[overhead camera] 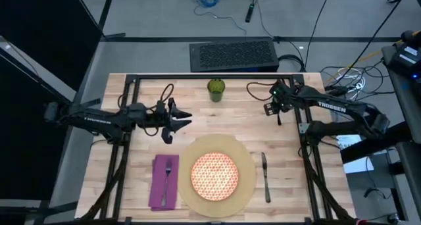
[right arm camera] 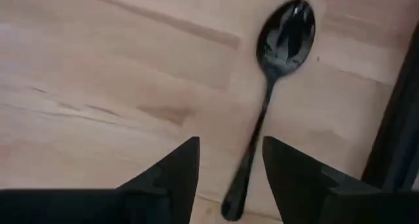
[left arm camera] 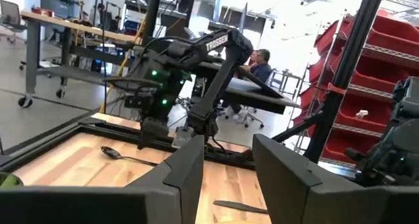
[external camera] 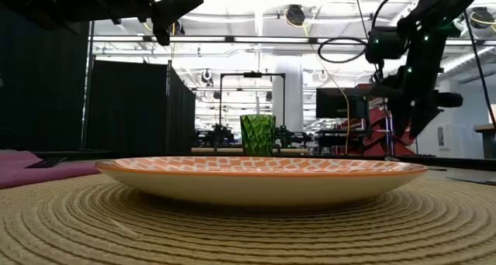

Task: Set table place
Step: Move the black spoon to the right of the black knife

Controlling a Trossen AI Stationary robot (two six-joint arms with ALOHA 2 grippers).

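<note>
Spoon (right arm camera: 272,93) sits right under my right gripper (right arm camera: 230,168), fingers narrowly apart, empty; left gripper (left arm camera: 226,178) parted too, above table (overhead camera: 131,185).

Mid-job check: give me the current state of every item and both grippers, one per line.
mat: flat on the table.
plate: centred on mat.
napkin: left of mat, flat.
fork: on napkin.
knife: right of mat.
cup: upright, far centre.
spoon: unplaced, under right gripper.
left gripper: open, empty.
right gripper: open above spoon.
</note>
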